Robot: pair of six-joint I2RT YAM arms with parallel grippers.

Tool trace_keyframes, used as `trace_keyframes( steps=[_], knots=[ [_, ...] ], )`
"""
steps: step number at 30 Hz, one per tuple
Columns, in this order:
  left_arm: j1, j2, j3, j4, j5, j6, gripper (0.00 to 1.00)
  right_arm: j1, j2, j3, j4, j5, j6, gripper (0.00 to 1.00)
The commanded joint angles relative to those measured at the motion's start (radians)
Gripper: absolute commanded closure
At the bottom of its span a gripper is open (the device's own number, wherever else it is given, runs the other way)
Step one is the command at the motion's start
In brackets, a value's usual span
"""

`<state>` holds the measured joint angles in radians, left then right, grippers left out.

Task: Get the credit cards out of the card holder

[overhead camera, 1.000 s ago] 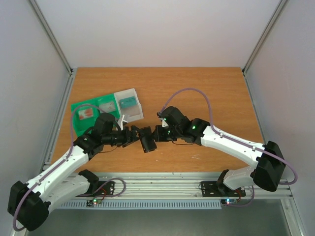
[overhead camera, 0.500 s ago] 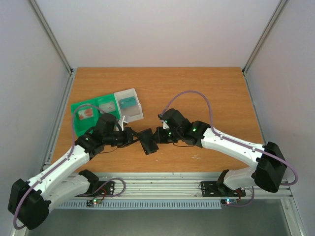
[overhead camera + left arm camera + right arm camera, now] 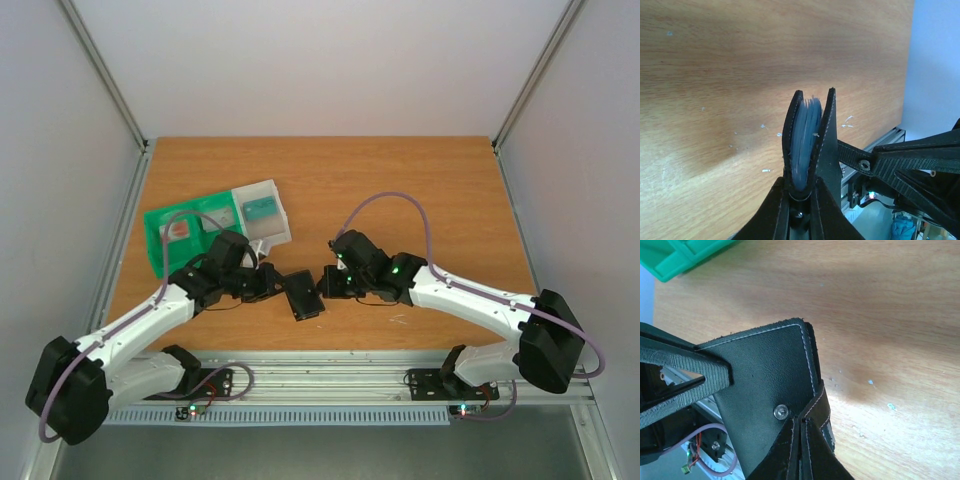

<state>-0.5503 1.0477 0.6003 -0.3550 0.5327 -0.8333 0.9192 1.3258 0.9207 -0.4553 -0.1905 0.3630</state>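
Both sets of jaws gripped the holder (image 3: 305, 295) over the worktop (image 3: 400, 180), near its front middle. The left jaws were clamped on its folded edge, with bluish plastic sleeves showing between the black covers. The right jaws pinched the tab (image 3: 814, 402). We judged the tab needed a slow pull away while the left grip stayed firm, so the covers would part without spilling cards.

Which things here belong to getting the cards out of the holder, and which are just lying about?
Job in hand: black card holder, gripped by the left fingers and right fingers; red-blotched card; teal card.

Lying about: green tray, holding the blotched card; clear box, holding the teal one.
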Motion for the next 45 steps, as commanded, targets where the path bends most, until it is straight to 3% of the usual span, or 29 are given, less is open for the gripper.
trace_keyframes(
  steps=[1,6,11,14,18,28,38,45],
  knots=[
    [0.005,0.049,-0.035,0.019,-0.057,0.037,1.00,0.007,-0.021,-0.016,0.034,0.007,0.015,0.99],
    [0.004,0.090,-0.051,0.041,-0.079,0.036,0.95,0.006,0.007,-0.032,0.048,0.016,0.018,0.99],
    [0.005,0.131,-0.059,0.047,-0.120,0.041,0.55,0.006,0.035,-0.039,0.045,0.043,0.001,0.99],
    [0.004,0.140,-0.038,0.021,-0.115,0.054,0.40,0.004,0.056,-0.049,0.039,0.057,-0.005,0.99],
    [0.005,0.098,-0.018,-0.049,-0.154,0.084,0.31,0.004,0.060,-0.073,0.057,0.043,0.006,0.99],
    [0.004,-0.011,-0.073,0.003,-0.067,0.089,0.22,0.004,0.041,-0.062,0.147,-0.028,0.004,0.99],
    [0.005,-0.001,-0.077,-0.023,-0.083,0.119,0.20,0.004,0.088,-0.073,0.355,-0.195,0.073,0.99],
    [0.004,0.014,-0.088,-0.043,-0.121,0.133,0.20,0.004,0.091,-0.081,0.359,-0.200,0.089,0.99]
  ],
)
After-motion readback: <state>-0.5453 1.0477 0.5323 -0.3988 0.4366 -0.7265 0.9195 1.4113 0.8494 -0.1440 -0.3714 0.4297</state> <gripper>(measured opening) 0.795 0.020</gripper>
